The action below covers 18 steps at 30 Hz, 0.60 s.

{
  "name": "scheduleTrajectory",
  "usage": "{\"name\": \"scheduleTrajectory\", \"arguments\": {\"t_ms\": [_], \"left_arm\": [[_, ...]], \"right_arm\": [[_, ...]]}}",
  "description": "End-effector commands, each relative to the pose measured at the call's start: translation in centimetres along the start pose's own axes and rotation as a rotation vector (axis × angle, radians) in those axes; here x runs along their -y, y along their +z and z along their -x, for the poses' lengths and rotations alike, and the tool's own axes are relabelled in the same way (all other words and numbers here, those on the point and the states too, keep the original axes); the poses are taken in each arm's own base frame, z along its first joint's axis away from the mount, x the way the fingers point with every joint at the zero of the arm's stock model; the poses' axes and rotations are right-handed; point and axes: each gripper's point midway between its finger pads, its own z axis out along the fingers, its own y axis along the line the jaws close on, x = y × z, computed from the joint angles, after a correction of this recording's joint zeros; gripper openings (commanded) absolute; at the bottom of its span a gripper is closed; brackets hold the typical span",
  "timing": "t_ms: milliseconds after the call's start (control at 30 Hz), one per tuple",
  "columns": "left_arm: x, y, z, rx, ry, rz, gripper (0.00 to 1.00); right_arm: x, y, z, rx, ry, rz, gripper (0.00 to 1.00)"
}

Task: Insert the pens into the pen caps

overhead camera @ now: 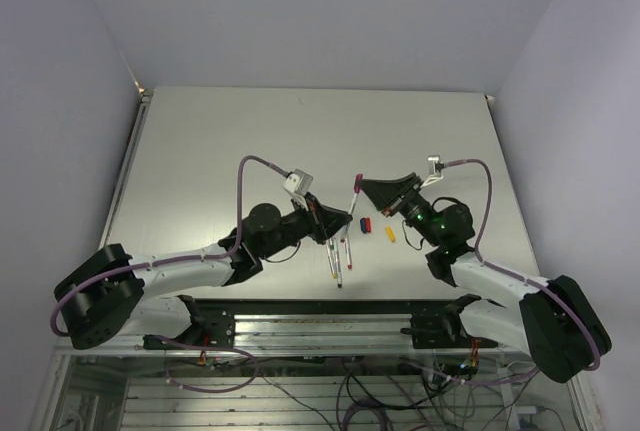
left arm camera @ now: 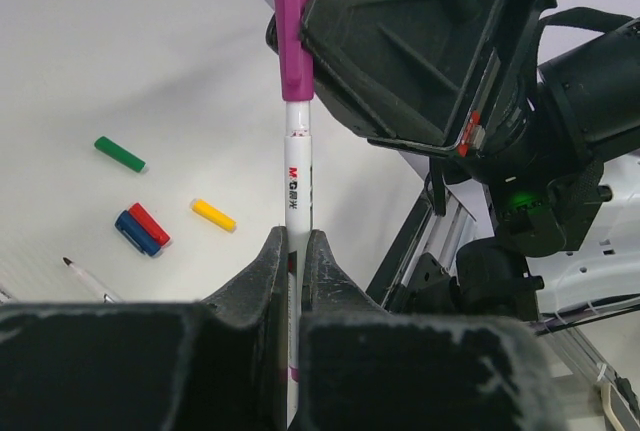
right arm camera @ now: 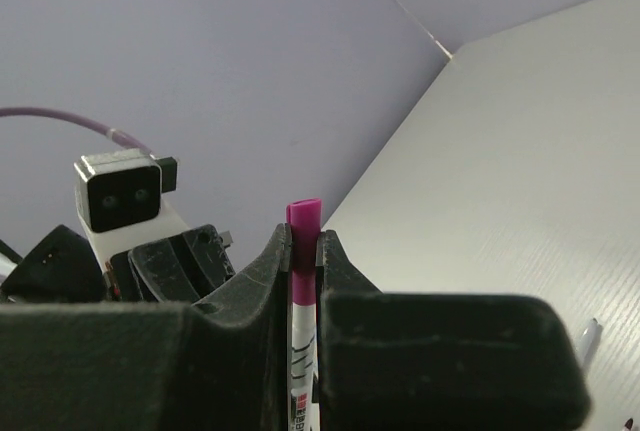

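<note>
A white pen (left arm camera: pixel 298 176) stands upright with a purple pen cap (left arm camera: pixel 292 36) on its top end. My left gripper (left arm camera: pixel 297 243) is shut on the pen's barrel, below the printed label. My right gripper (right arm camera: pixel 304 241) is shut on the purple cap (right arm camera: pixel 304 219), and the pen's barrel (right arm camera: pixel 302 371) runs down between its fingers. In the top view both grippers meet above the table's near middle, the left gripper (overhead camera: pixel 340 226) low and the right gripper (overhead camera: pixel 361 186) at the cap. Loose green (left arm camera: pixel 120 154), red (left arm camera: pixel 148 223), blue (left arm camera: pixel 135 234) and yellow-orange (left arm camera: pixel 213 214) caps lie on the table.
Other uncapped pens (overhead camera: pixel 336 263) lie on the table just under the left gripper, and one pen tip (left arm camera: pixel 85 279) shows at the left. The red and blue caps (overhead camera: pixel 364 223) lie side by side, touching. The table's metal front rail (overhead camera: pixel 330 323) runs below the arms.
</note>
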Motion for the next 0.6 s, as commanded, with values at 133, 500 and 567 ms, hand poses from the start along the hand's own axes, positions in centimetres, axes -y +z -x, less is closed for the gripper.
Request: {"name": "scheduleTrajectory", "arguments": {"t_ms": [133,500,567], "left_arm": [[1.9,0.8,2.3,0.085,-0.015,-0.065,0.07],[1.0,-0.7,5.7,0.204,0.042,0.029,0.07],[0.8,-1.2,6.3,0.226,0.055,0.051,0.07]], "right_arm": [[-0.2,-0.3,-3.2,-0.092,0.019,0.038,0.00],[1.4,-0.3,-7.3,-0.247,-0.049,-0.054,0.00],[1.9,-0.3,-8.0,-0.278,-0.071,-0.086,0.00]]}}
